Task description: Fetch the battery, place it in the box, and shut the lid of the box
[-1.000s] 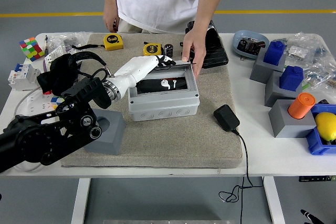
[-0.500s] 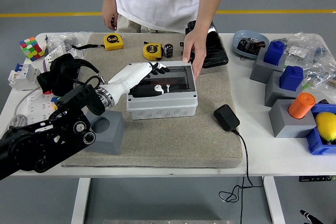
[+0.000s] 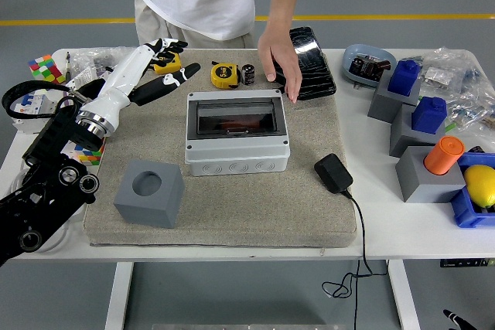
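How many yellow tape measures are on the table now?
2. One tape measure lies on the mat behind the box, beside the battery. The other is at the mat's far left, partly covered by the left hand. More may be hidden.

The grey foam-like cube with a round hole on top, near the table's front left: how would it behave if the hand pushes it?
The grey cube with a round hole looks light, probably sliding rather than tipping, given its broad flat base. The beige mat beneath may add friction.
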`<state>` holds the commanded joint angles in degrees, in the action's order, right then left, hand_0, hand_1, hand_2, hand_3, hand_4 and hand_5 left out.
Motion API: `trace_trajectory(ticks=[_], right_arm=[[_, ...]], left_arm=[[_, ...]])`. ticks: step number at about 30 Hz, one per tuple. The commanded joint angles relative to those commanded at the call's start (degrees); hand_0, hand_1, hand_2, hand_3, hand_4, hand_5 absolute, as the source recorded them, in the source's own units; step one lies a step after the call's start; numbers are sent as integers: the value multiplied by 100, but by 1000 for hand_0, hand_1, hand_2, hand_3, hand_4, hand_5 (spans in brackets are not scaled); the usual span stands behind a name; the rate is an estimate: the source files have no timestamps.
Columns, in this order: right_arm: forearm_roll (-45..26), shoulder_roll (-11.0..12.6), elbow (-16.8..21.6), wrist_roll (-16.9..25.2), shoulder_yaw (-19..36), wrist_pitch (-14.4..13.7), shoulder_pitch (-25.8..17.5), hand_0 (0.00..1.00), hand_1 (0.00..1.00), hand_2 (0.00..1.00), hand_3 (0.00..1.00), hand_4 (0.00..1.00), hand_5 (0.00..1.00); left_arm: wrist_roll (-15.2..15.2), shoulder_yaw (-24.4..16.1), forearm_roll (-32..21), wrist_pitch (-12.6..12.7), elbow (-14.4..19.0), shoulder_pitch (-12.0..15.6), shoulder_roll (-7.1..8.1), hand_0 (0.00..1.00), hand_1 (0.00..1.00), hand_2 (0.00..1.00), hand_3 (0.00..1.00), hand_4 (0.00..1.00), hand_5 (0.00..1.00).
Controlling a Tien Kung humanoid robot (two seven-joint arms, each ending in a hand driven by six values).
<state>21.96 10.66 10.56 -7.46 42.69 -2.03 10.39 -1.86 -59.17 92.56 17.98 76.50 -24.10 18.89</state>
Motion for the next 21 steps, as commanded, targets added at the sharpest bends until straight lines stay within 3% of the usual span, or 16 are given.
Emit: trace_trajectory(ticks=[1, 2, 7, 8, 11, 21], right_arm=[[5, -1, 2, 1, 7, -2, 1, 645, 704, 691, 571, 943, 524], [8, -2, 3, 2, 13, -4, 1, 645, 704, 691, 571, 943, 524], [15, -5, -5, -4, 23, -3, -7, 645, 704, 691, 571, 943, 524], [19, -6, -6, -4, 29, -4, -5, 645, 704, 692, 571, 943, 524], [28, -8, -3, -1, 56, -7, 3, 645, 704, 692, 571, 943, 524], [49, -16, -9, -2, 116, -7, 17, 645, 704, 691, 571, 943, 525]], left_arm=[[-85, -136, -46, 38, -2, 77, -20, 618, 781, 781, 795, 998, 967], [-175, -275, -126, 79, -2, 161, -49, 609, 755, 754, 764, 998, 748], [-535, -921, -553, 146, 23, 531, -208, 609, 755, 754, 764, 998, 748], [-594, -1023, -621, 131, 34, 596, -231, 587, 714, 709, 725, 998, 678], [-750, -1247, -890, 60, 43, 756, -284, 587, 714, 709, 725, 998, 678], [-787, -1664, -1330, -123, 47, 1002, -318, 567, 696, 703, 719, 998, 613]])
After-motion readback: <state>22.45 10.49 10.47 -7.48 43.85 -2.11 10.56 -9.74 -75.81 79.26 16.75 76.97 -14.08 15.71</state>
